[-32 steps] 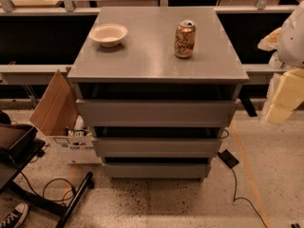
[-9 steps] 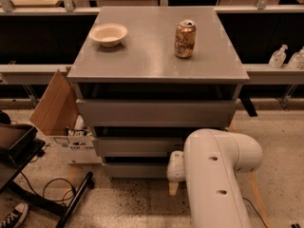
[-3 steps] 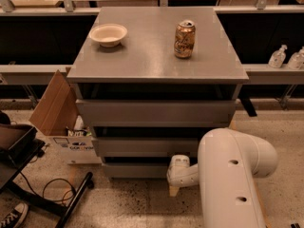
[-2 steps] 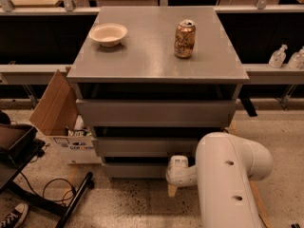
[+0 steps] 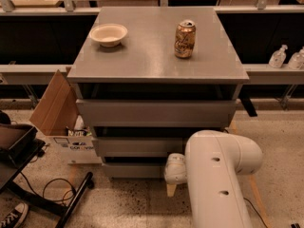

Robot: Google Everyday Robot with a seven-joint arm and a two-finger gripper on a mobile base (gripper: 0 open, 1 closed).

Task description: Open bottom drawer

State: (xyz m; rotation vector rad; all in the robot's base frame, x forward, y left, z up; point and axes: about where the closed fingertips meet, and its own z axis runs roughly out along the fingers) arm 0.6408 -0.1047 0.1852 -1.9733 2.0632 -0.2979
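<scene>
A grey three-drawer cabinet stands in the middle of the camera view. The bottom drawer [image 5: 135,170] is the narrowest, lowest grey front, near the floor, and looks closed or nearly so. My white arm [image 5: 218,175] reaches in from the lower right. The gripper [image 5: 174,170] is just right of the middle of the bottom drawer front, close against it. The arm's wrist hides most of the gripper. The middle drawer [image 5: 137,147] and the top drawer [image 5: 154,113] sit above it.
On the cabinet top [image 5: 142,56] stand a cream bowl [image 5: 109,34] and a gold drink can [image 5: 185,39]. An open cardboard box [image 5: 57,108] sits at the cabinet's left. A black chair base [image 5: 52,198] and cables lie on the floor at lower left. Bottles [image 5: 278,57] stand at right.
The arm came in from the right and lowered to just right of the bottom drawer's middle. Over the last second it has shifted slightly left; the drawer front has not visibly moved.
</scene>
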